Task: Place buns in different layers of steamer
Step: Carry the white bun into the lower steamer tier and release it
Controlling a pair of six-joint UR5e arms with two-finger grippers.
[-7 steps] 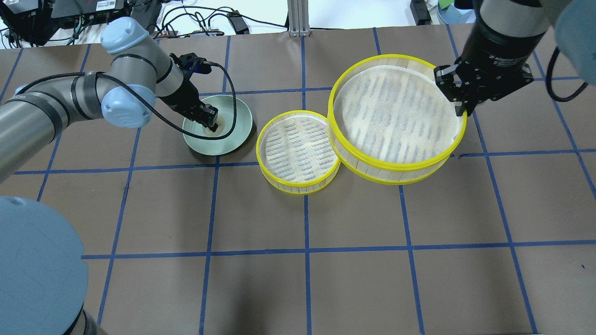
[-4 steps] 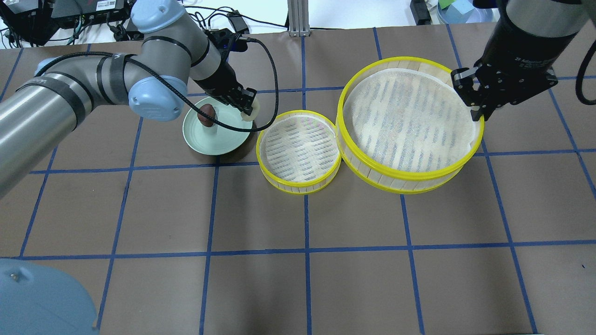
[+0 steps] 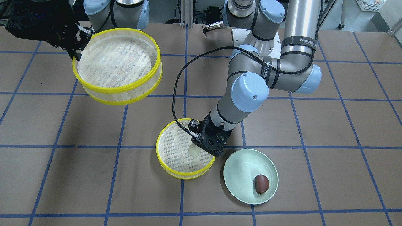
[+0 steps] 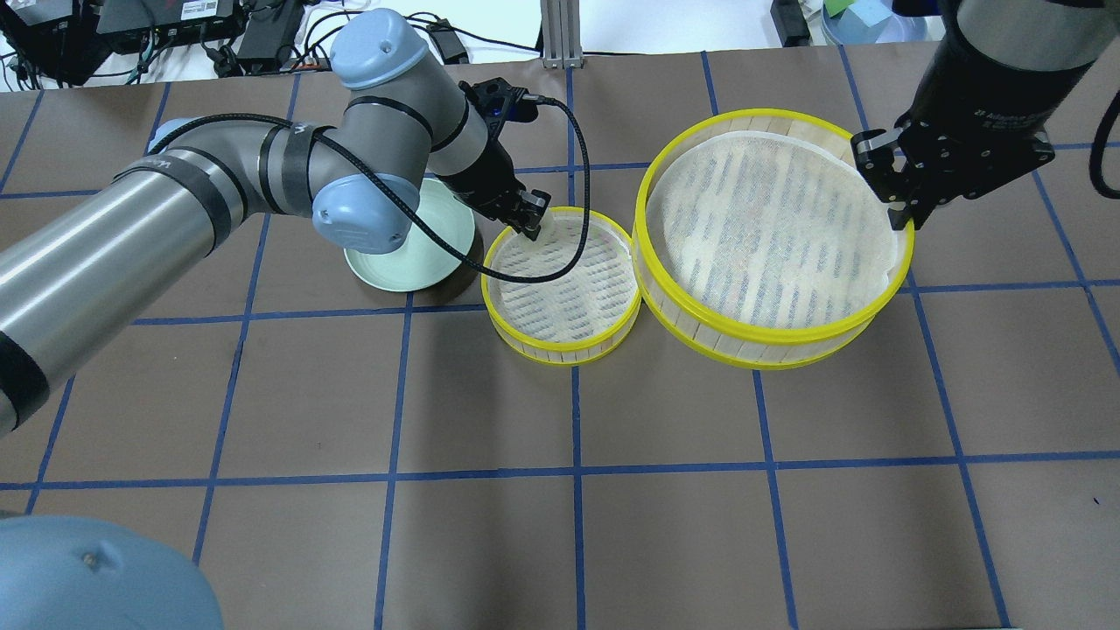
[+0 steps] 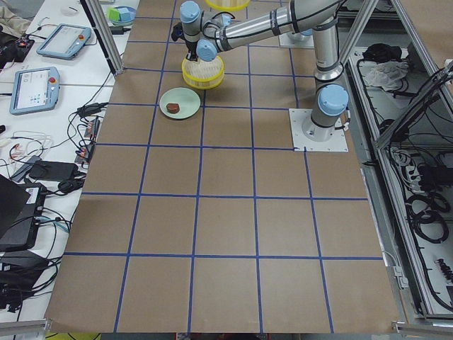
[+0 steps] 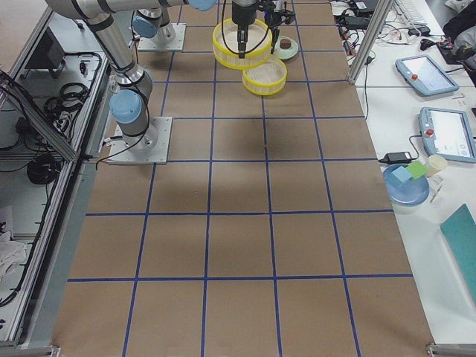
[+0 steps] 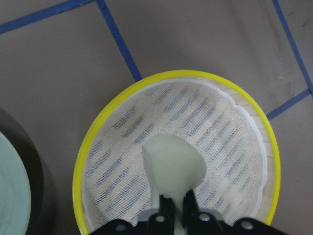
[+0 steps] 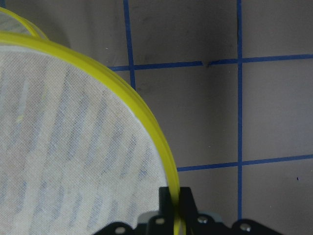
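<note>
My left gripper (image 4: 531, 229) is shut on the cream-white bun (image 3: 194, 150) and holds it well above the mesh floor of the steamer layer (image 4: 560, 348) on the table. In the left wrist view the bun (image 7: 173, 164) hangs over that tray's middle. The dark reddish-brown bun (image 3: 261, 183) lies on the pale green plate (image 3: 241, 175); my left arm hides it in the overhead view. My right gripper (image 4: 901, 214) is shut on the rim of a second steamer layer (image 4: 770, 337) and holds it above the table to the right. The right wrist view shows the rim (image 8: 146, 127) between the jaws.
The green plate (image 4: 411, 262) sits just left of the layer on the table. Brown paper with blue tape lines covers the table. Cables and electronics lie along the far edge. A black cable loops from my left wrist over the resting layer.
My left gripper lifted the cream-white bun off the green plate and carried it right, over the layer on the table. My right gripper shifted the held layer slightly right.
</note>
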